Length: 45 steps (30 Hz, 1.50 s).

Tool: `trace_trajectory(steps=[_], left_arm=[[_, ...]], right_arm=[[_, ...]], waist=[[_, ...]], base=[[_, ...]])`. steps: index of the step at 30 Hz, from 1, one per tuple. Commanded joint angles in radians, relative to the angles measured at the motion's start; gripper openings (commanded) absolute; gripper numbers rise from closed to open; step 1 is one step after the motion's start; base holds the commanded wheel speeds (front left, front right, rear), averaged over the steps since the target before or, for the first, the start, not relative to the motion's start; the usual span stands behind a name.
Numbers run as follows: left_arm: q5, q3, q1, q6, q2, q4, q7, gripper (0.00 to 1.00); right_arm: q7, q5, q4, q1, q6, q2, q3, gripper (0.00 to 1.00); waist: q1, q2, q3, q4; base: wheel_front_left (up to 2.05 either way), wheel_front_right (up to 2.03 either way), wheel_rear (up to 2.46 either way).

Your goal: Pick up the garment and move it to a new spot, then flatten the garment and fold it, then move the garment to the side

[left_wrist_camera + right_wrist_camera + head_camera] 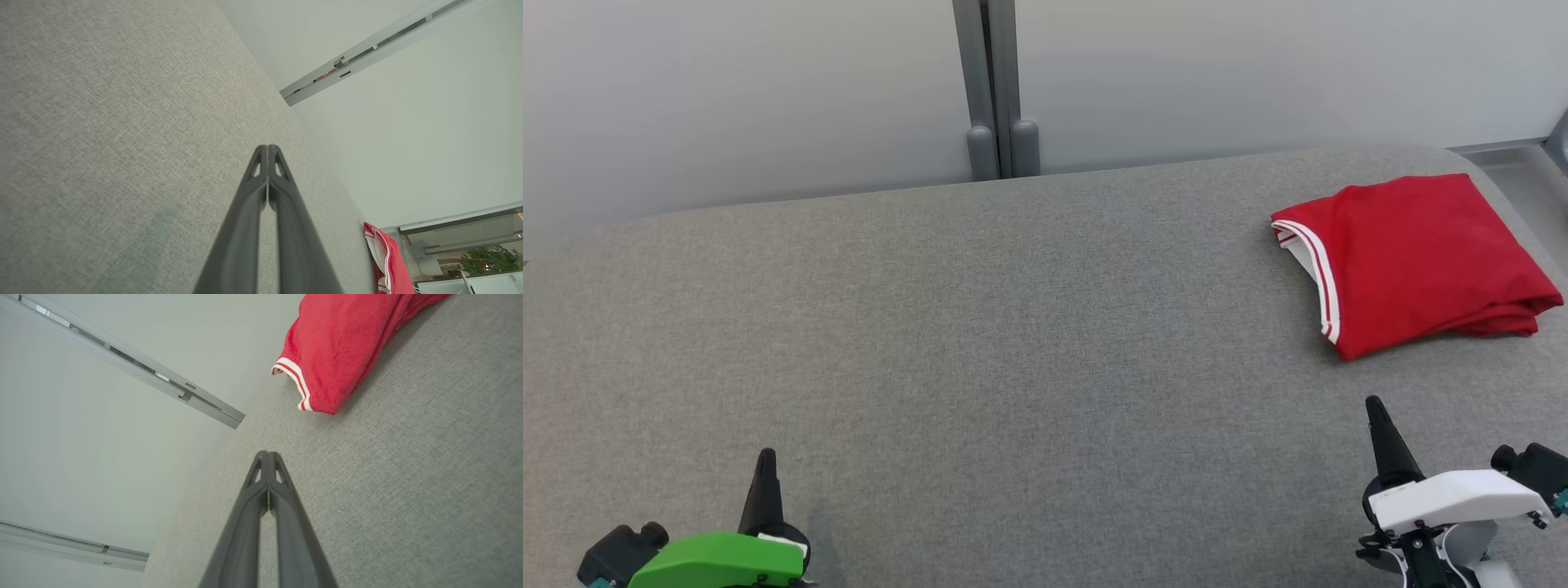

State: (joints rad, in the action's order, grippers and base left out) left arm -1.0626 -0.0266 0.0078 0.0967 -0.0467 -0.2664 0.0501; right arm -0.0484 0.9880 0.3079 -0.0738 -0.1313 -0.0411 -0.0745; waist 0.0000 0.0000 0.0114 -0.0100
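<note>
With my left end effector [766,456] and right end effector [1374,403] both closed and empty, I judge the folded red garment [1417,261], far right on the desk [1013,343], soft, light and floppy, best pinched at its striped edge.

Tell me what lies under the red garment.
The red garment rests on the grey fabric surface. White striped trim peeks out at one edge; anything beneath its folds is covered.

Grey fabric surface [980,327] bears folded red garment [1421,253].
</note>
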Motion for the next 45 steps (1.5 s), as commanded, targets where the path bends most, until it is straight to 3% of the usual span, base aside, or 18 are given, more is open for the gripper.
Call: trace_trajectory(steps=[1,45], left_arm=[[-0.028,-0.007,-0.032,0.007,-0.004,0.012,-0.008,0.0],[-0.386,-0.064,-0.095,0.027,-0.005,0.02,-0.117,0.0]], right_arm=[[0.008,0.032,-0.016,-0.023,0.0,-0.007,-0.004,0.0],[0.116,0.439,-0.051,-0.035,0.001,-0.01,-0.03,0.0]], waist=[[0.0,0.0,0.0,0.0],[0.0,0.0,-0.009,0.006]], base=[[0.0,0.0,0.0],[0.0,0.0,0.0]])
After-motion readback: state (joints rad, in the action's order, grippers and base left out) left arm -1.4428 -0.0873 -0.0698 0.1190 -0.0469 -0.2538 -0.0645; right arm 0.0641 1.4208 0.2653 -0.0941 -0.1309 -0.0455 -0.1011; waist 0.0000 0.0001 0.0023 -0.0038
